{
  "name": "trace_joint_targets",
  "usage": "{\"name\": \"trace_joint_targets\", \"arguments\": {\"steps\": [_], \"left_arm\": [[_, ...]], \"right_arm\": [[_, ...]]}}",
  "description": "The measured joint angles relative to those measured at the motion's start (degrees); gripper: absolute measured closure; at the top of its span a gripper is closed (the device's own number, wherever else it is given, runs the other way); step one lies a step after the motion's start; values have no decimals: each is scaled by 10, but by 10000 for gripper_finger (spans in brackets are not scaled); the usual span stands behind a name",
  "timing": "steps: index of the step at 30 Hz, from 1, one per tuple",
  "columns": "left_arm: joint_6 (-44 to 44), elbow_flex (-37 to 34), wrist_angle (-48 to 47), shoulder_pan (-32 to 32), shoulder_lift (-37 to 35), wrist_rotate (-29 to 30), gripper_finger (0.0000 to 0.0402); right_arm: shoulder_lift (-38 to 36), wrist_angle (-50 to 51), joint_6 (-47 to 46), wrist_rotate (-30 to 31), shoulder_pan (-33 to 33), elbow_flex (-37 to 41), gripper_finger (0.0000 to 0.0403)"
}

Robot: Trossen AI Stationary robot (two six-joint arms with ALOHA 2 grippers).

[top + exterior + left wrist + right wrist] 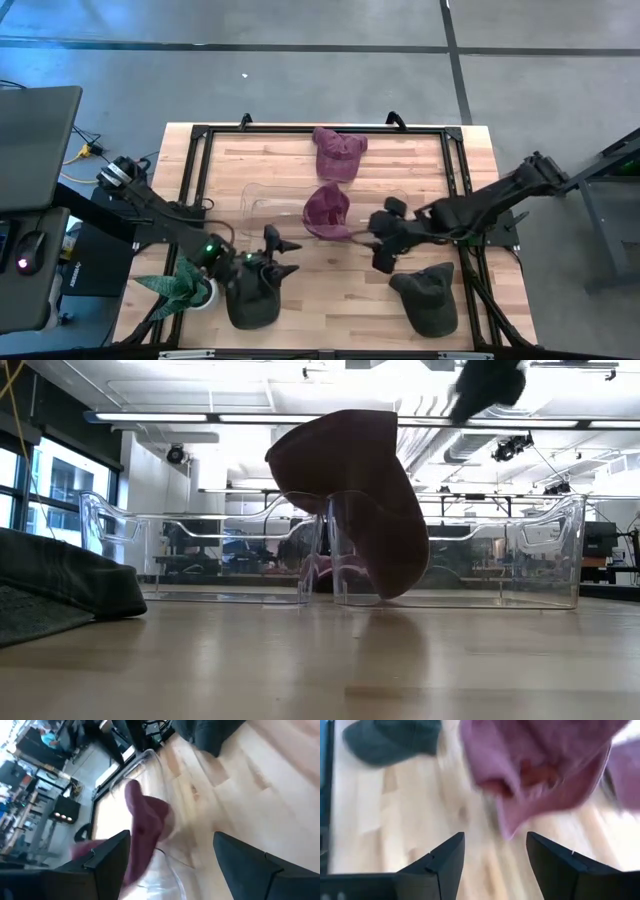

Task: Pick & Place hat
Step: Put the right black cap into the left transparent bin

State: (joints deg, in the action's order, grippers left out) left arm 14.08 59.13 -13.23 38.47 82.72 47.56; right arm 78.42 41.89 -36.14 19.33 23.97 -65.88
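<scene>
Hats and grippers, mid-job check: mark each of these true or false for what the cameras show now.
1. A maroon hat lies over the clear bin. True.
2. The right gripper is shut on the maroon hat. False: its fingers stand apart with nothing between them; the hat is just ahead.
3. Another maroon hat lies at the table's far edge, outside the bin. True.
4. The left gripper holds a dark hat. False: it is open and empty, beside the dark hat.
5. Only one dark hat is on the table. False: a second dark hat lies under the right arm.
</scene>
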Motion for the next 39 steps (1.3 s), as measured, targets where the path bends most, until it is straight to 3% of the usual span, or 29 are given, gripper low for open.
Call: {"name": "trace_joint_targets", "arguments": {"steps": [3,9,14,19,23,27,30,33,38,39], "left_arm": [[-63,-4,-5,16,0,-3,125],[-103,-64,104,16,1,-34,125],[-102,-97,162,12,1,-35,125],[-100,-105,197,-7,1,-53,125],[-93,-105,207,-17,1,-85,125],[-94,-105,207,-29,1,-118,124],[-94,-105,207,-30,1,-125,124],[-92,-105,207,-29,1,-125,124],[-82,-105,208,-30,1,-126,124],[-81,-105,208,-30,1,-126,124]], "right_arm": [[0,71,-92,-8,52,-38,209],[0,132,-317,-50,163,-40,232],[0,164,-483,-83,241,6,249],[-6,247,-656,-117,247,82,256],[-28,176,-641,-215,217,181,231],[-56,27,-573,-273,182,281,185],[-61,-51,-547,-317,165,331,177],[-61,-72,-534,-314,161,349,220],[-61,-39,-503,-283,167,311,372],[-61,-32,-493,-273,168,292,386]]}}
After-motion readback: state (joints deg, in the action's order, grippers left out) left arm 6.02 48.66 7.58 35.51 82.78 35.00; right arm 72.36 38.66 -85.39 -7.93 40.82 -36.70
